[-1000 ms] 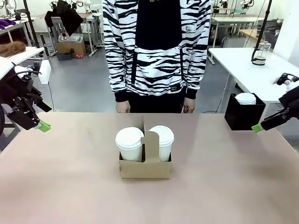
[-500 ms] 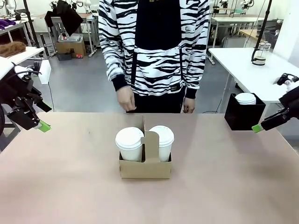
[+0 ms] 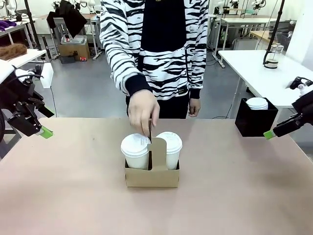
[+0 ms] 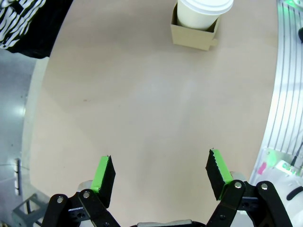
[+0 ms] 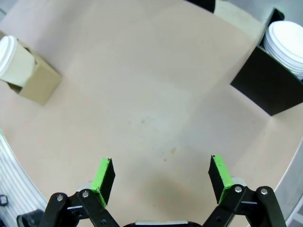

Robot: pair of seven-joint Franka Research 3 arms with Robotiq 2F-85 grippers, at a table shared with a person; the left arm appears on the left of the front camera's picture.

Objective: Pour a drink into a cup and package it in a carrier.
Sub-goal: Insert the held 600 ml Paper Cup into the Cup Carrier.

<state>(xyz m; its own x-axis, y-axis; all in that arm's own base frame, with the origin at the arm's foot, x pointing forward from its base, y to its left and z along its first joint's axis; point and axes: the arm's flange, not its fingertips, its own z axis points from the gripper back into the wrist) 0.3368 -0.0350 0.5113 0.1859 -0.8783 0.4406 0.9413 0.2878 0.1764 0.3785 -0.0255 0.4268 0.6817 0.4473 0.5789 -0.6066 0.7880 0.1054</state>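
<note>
At the centre of the front view, a person in a zebra-striped top reaches down, one hand [image 3: 143, 110] closing its fingers on the tall centre handle of the carrier [image 3: 152, 172], the other hand [image 3: 194, 106] hanging at the side. The left gripper [image 3: 45, 131] hovers at the left edge of the frame and the right gripper [image 3: 269, 134] at the right edge, both above the bench [image 3: 234, 196] and well apart from the carrier; the wrist views show each pair of green-padded jaws spread wide with nothing between them. The brown cardboard carrier stands upright mid-bench holding two white lidded cups [image 3: 135, 151], one either side of the handle. The right wrist view looks down into the black box [image 5: 267, 82] of stacked white lids [image 5: 288, 46] in its upper right corner. On a white table at the upper right of the front view stands the glass vessel of dark drink [image 3: 272, 57].
</note>
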